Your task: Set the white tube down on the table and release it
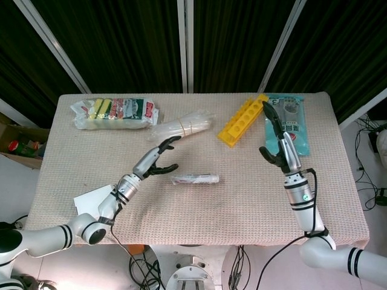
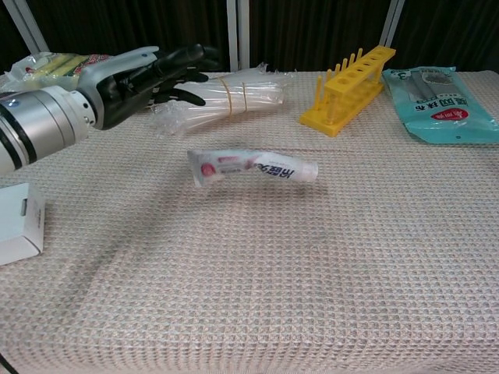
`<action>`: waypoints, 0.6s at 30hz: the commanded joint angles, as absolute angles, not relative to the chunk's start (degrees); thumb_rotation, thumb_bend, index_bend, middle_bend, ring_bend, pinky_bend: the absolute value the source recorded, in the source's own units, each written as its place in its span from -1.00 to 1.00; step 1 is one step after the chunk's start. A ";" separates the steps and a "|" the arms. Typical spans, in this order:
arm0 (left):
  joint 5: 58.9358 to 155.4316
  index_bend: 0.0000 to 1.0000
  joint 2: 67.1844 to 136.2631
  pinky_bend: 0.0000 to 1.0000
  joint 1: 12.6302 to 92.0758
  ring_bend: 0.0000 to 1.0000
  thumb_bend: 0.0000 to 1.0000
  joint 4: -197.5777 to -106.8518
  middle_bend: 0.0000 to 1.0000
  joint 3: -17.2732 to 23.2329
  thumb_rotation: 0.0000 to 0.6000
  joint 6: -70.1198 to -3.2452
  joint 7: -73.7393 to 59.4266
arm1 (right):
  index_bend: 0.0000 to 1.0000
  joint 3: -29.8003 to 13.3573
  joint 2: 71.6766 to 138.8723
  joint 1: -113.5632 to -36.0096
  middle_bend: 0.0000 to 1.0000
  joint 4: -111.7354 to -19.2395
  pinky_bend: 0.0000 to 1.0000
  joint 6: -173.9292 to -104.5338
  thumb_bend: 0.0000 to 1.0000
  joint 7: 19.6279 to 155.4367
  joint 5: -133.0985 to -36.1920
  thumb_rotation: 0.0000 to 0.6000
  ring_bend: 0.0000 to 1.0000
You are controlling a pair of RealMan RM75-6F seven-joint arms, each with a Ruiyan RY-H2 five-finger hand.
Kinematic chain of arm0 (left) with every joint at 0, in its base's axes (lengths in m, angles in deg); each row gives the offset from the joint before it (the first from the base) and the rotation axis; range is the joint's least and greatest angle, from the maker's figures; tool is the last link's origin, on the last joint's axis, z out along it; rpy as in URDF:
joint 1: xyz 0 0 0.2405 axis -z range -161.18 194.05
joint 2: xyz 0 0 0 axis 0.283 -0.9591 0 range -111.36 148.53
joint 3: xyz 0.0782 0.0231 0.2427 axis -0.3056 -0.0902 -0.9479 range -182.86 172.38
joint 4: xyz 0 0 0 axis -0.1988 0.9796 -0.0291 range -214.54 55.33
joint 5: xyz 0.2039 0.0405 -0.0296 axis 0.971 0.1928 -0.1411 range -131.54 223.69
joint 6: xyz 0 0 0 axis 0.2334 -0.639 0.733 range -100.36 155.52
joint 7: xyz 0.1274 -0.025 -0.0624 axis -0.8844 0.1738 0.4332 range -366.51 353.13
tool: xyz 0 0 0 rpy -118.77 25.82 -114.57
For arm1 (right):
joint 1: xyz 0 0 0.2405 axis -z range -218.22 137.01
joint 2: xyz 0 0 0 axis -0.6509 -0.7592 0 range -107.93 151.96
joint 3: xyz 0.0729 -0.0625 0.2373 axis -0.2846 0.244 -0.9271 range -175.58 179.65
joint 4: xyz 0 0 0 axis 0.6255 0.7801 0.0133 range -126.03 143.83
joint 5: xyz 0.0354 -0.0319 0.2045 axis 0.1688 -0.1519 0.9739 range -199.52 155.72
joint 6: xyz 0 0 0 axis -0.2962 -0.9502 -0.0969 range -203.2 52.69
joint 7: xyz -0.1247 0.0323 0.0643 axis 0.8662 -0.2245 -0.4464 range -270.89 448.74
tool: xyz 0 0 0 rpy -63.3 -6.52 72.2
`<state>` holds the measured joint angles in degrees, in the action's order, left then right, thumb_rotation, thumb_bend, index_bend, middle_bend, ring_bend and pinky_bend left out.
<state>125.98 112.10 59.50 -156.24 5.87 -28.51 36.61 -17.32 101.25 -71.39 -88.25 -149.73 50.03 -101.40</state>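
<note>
white tube (image 2: 251, 167) falling to table (image 2: 327, 265), left hand (image 2: 132, 74) spread, apart.

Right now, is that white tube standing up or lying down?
On its side. The white tube is still falling to the table, apart from the left hand.

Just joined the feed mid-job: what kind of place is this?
Probably a lab or test bench, not a home: a cloth-covered table before dark curtains, holding unrelated items such as a yellow rack and a sponge pack.
</note>
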 commanded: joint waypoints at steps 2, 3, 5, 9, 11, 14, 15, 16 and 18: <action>125.06 -0.89 110.32 -0.70 57.44 -0.98 -0.82 -158.26 -0.97 6.61 -0.46 -31.73 34.07 | -1.00 -16.80 100.95 -70.79 -1.00 -88.40 -1.00 -150.30 -1.00 50.44 -102.03 -0.50 -1.00; 125.41 -0.89 109.75 -0.70 56.88 -0.98 -0.84 -158.64 -0.96 6.57 -0.47 -32.94 33.00 | -1.00 -16.46 100.76 -70.53 -1.00 -88.34 -1.00 -150.51 -1.00 50.87 -102.36 -0.50 -1.00; 126.55 -0.88 107.58 -0.70 55.21 -0.98 -0.87 -160.04 -0.95 5.92 -0.53 -35.98 29.26 | -1.00 -15.14 100.27 -69.48 -1.00 -87.45 -1.00 -151.63 -1.00 53.67 -103.36 -0.50 -1.00; 128.12 -0.79 101.64 -0.70 50.39 -0.98 -0.88 -162.86 -0.89 3.10 -0.74 -42.75 13.62 | -1.00 -11.32 99.40 -65.54 -1.00 -83.51 -1.00 -155.81 -1.00 70.51 -103.56 -0.50 -1.00; 127.27 -0.78 98.41 -0.70 46.90 -0.98 -0.88 -164.98 -0.83 1.19 -0.77 -46.19 3.34 | -1.00 -9.39 99.04 -62.38 -1.00 -82.59 -1.00 -158.62 -1.00 79.49 -101.90 -0.50 -1.00; 125.69 -0.77 94.80 -0.70 41.76 -0.98 -0.88 -168.12 -0.80 -1.80 -0.80 -50.46 -6.93 | -1.00 -6.87 97.74 -57.76 -1.00 -82.14 -1.00 -161.44 -1.00 87.72 -98.64 -0.51 -1.00; 125.65 -0.77 94.14 -0.70 40.30 -0.98 -0.88 -168.62 -0.80 -2.74 -0.81 -51.70 -8.46 | -1.00 -6.16 97.29 -56.44 -1.00 -82.03 -1.00 -161.99 -1.00 89.48 -97.54 -0.52 -1.00; 125.97 -0.77 93.62 -0.70 38.43 -0.98 -0.88 -168.79 -0.80 -3.98 -0.81 -53.35 -9.52 | -1.00 -5.28 96.73 -54.73 -1.00 -81.82 -1.00 -162.69 -1.00 91.51 -96.15 -0.52 -1.00; 127.04 -0.77 93.70 -0.70 35.80 -0.98 -0.88 -167.70 -0.80 -5.58 -0.82 -56.06 -9.92 | -1.00 -4.34 96.44 -52.41 -1.00 -80.66 -1.00 -164.29 -1.00 94.94 -94.36 -0.52 -1.00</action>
